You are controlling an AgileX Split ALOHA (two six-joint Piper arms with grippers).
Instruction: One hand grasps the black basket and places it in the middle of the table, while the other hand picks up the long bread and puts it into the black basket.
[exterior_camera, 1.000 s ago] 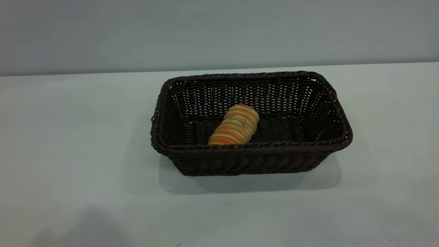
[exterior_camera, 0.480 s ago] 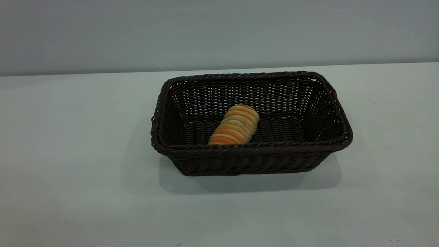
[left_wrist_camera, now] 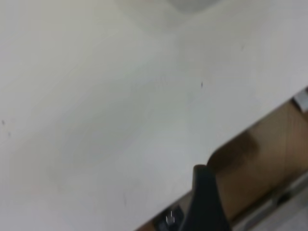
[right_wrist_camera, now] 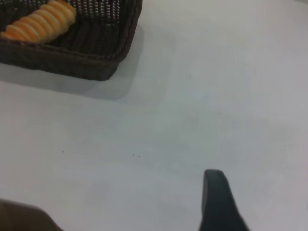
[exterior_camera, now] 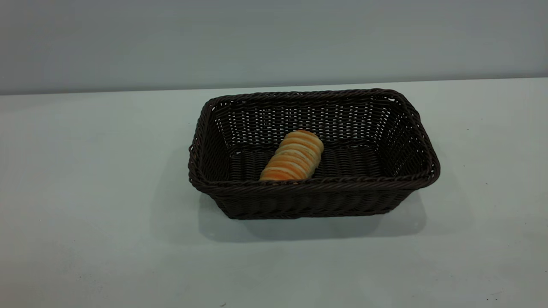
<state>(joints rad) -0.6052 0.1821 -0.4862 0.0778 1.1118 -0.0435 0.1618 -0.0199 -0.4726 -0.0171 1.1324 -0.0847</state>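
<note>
I see the black basket (exterior_camera: 312,192) mid-table (exterior_camera: 85,171) | the long bread (exterior_camera: 293,156) lies inside, near end cut by rim | left gripper (left_wrist_camera: 206,202) at table edge, right gripper (right_wrist_camera: 219,202) over bare table: one finger visible each, spread unclear

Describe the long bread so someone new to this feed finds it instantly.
On the white table, look for the black basket near the middle. The long bread lies inside it on the woven floor, angled towards the front wall. It is the only orange, pale-striped, ridged thing there.
</note>
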